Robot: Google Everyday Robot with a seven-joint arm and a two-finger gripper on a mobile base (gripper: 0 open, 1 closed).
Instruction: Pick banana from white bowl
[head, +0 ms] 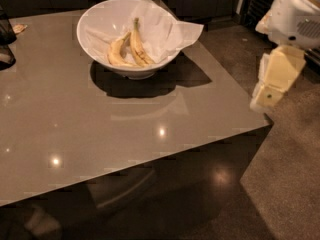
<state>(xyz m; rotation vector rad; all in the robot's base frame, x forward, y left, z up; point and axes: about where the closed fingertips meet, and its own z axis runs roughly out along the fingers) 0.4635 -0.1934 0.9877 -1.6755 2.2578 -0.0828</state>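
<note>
The white bowl (pixel 100 21) stands at the far middle of the grey table, lined on its right side with white paper (pixel 165 31). Two yellow bananas lie inside it. The banana (pixel 136 44) is the longer, straighter one on the right, with its thin stem pointing away. A shorter, curved banana (pixel 116 53) lies just left of it. My gripper (pixel 275 79), a cream-coloured part below the white arm, hangs off the table's right edge, well to the right of the bowl and apart from it.
A dark object (pixel 5 39) stands at the table's far left edge, with a small scrap (pixel 20 28) beside it. The table's near right corner (pixel 267 121) lies just below my gripper. Speckled floor (pixel 290 184) lies to the right.
</note>
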